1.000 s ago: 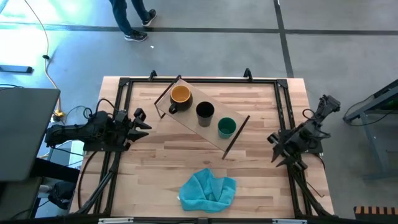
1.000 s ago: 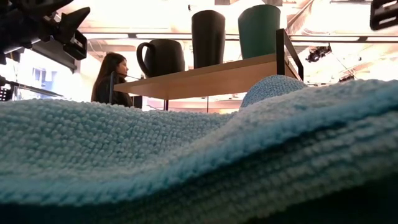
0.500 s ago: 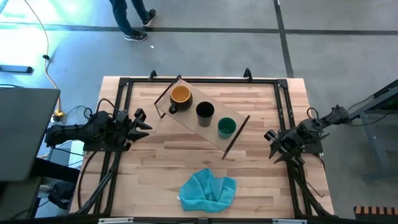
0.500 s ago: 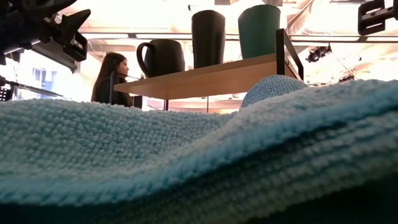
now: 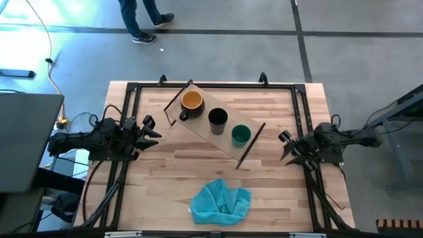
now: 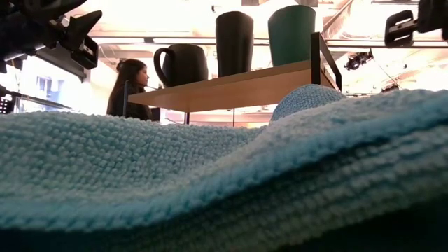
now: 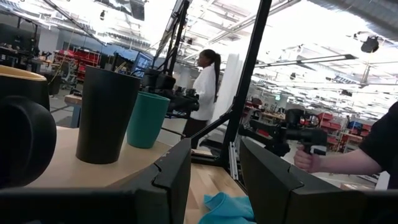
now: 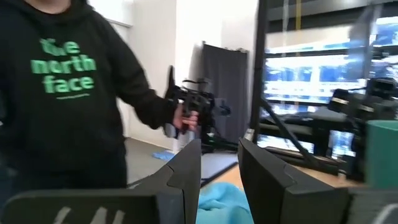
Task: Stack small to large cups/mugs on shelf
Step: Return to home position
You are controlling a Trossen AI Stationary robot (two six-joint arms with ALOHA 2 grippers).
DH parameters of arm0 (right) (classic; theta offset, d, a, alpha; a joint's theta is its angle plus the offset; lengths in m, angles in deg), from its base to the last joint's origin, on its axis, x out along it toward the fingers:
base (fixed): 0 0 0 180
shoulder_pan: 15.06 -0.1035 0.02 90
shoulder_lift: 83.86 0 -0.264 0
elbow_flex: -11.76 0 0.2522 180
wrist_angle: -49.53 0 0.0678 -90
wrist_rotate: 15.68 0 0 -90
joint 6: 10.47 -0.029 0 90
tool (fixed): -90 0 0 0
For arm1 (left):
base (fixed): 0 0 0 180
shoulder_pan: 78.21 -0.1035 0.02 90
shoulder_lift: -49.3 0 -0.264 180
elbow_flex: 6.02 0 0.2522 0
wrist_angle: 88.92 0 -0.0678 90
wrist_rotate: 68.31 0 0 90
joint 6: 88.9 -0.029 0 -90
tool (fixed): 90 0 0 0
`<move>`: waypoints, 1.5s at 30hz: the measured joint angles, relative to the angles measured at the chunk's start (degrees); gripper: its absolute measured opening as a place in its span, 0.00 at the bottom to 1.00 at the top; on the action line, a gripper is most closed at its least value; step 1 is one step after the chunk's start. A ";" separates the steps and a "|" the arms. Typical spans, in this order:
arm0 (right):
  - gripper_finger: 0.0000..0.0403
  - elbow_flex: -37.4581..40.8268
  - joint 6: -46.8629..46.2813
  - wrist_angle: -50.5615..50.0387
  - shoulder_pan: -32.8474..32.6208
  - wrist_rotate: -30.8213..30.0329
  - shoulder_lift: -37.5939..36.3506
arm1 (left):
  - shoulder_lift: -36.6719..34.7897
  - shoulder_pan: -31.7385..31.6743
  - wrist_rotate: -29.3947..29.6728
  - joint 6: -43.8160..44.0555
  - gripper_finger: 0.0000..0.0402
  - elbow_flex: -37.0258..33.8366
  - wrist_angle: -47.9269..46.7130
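1. Light wooden shelf [image 5: 203, 132] is seen lying slantwise on the striped table [image 5: 277, 106], running from 10 o'clock to 4 o'clock near the table's middle.
2. 3 vessels are set upright on the shelf in 1 row, each apart from the next: the yellow-orange mug [image 5: 192, 101] at the 10 o'clock end, the black cup [image 5: 218, 119] in the middle and the green cup [image 5: 240, 135] at the 4 o'clock end.
3. The mug's dark handle is turned toward 7 o'clock.
4. The left gripper [image 5: 152, 128] is held at the table's 9 o'clock edge, pointed toward 3 o'clock and well apart from the shelf. Its fingers [image 7: 174, 180] are parted by a moderate gap, and nothing is held.
5. The right gripper [image 5: 285, 145] is held at the 3 o'clock edge, pointed toward 8 o'clock, near the shelf's green-cup end but not touching it. Its fingers [image 8: 186, 174] are parted by a narrow gap, and nothing is held.
6. A teal-blue cloth [image 5: 221, 201] is bunched at the table's 6 o'clock side, well apart from the shelf.
7. A person's legs [image 5: 142, 20] are seen on the floor beyond the 12 o'clock edge.
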 joint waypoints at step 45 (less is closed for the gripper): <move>0.25 0.00 12.36 -9.20 5.64 -14.33 0.01 | 0.00 -0.01 -0.44 -2.54 0.31 0.00 -6.68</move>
